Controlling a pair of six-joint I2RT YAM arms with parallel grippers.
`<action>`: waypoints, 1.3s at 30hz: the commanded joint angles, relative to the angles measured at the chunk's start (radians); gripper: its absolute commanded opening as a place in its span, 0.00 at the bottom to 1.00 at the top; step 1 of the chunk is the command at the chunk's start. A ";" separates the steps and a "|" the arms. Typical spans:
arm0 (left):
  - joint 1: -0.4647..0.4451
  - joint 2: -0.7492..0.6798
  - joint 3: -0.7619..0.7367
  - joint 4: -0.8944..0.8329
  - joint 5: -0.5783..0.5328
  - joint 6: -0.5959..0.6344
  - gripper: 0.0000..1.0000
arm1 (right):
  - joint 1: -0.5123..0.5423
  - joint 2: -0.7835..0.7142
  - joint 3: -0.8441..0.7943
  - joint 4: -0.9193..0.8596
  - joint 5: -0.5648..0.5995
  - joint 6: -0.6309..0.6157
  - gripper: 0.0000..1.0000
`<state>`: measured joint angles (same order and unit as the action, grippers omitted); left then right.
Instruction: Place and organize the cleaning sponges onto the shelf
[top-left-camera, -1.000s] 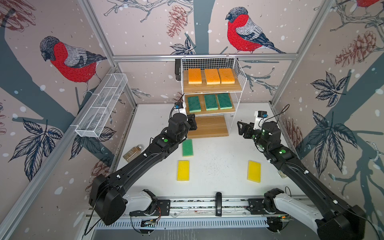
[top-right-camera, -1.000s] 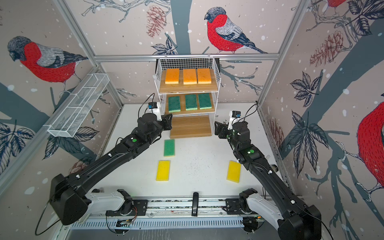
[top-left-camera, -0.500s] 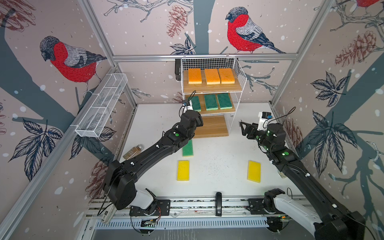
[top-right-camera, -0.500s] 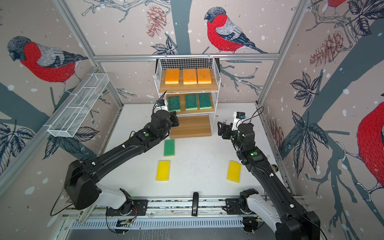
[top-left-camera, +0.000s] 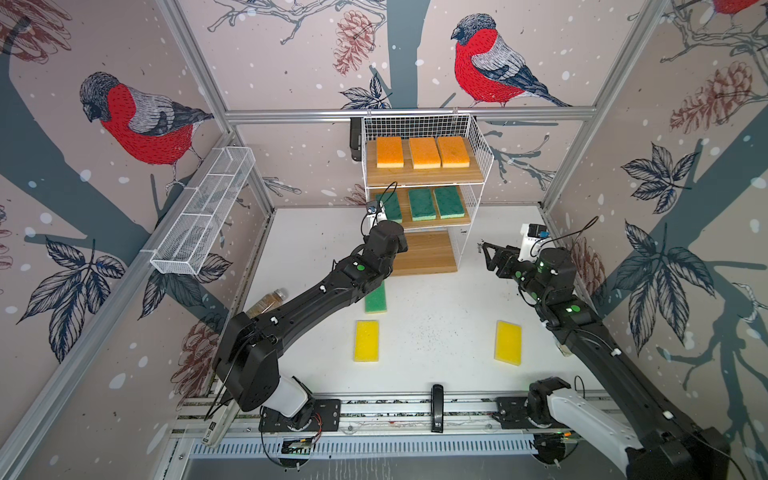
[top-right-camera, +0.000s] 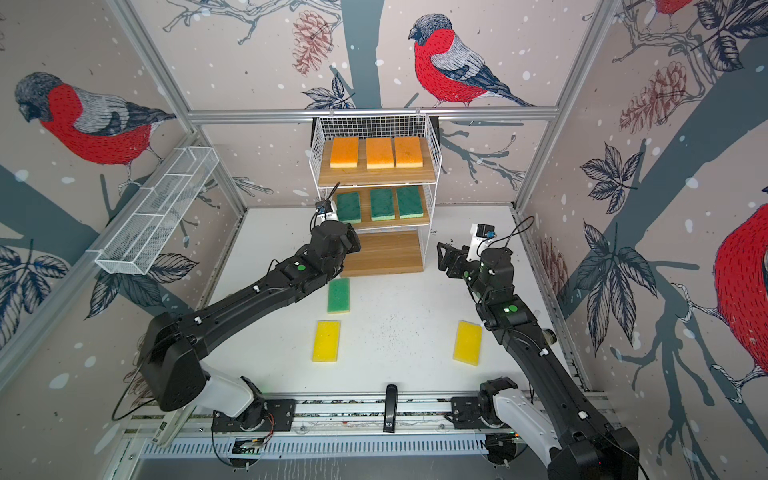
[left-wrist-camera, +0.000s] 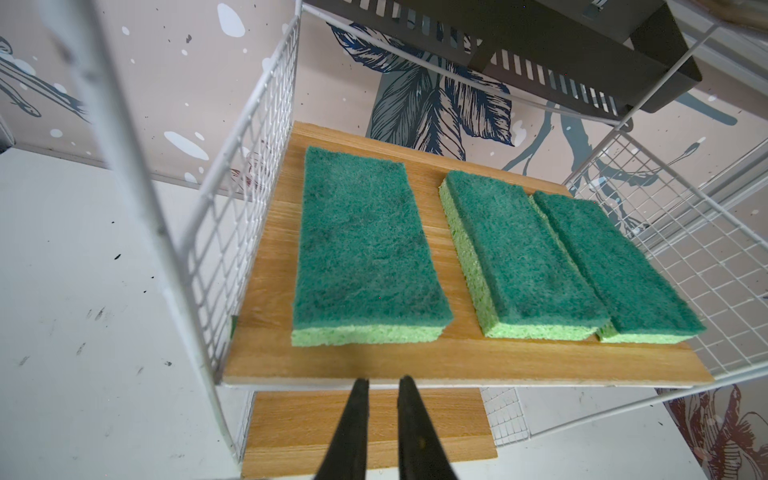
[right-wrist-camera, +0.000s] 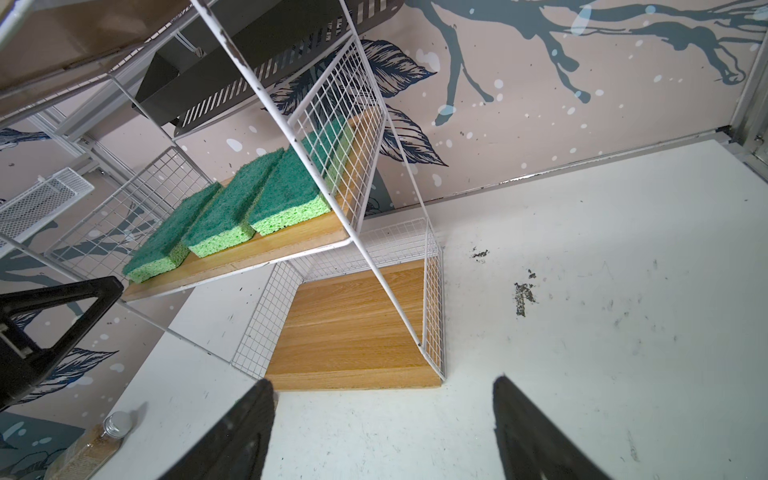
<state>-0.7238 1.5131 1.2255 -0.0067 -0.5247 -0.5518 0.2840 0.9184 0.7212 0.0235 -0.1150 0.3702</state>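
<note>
Enclosing shelf (top-left-camera: 428, 253) and white tabletop (top-left-camera: 436, 307): bird-print walls (top-left-camera: 291, 62).

In a top view the black left arm (top-left-camera: 316, 295) covers the far end of the loose green rectangular sponge (top-left-camera: 376, 301), the near left corner of the lowest light-brown wooden board (top-left-camera: 430, 253), and seemingly half of the small brownish glass jar (top-left-camera: 266, 301).

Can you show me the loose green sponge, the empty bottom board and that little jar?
loose green sponge (top-right-camera: 338, 296): in a top view, middle of its face.
bottom board (top-right-camera: 388, 254): in a top view, bare wood centre.
jar (top-left-camera: 266, 301): in a top view, glass body.
</note>
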 joint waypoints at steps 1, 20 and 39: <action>-0.002 0.011 0.008 0.024 -0.015 -0.010 0.17 | -0.005 -0.009 -0.003 0.033 -0.013 0.013 0.82; 0.014 0.056 0.037 0.058 -0.011 -0.001 0.17 | -0.012 -0.018 -0.009 0.035 -0.020 0.019 0.83; 0.037 0.087 0.031 0.076 0.012 -0.040 0.18 | -0.014 -0.018 -0.015 0.036 -0.029 0.025 0.83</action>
<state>-0.6907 1.5932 1.2602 0.0467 -0.5232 -0.5774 0.2699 0.9031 0.7063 0.0284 -0.1329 0.3916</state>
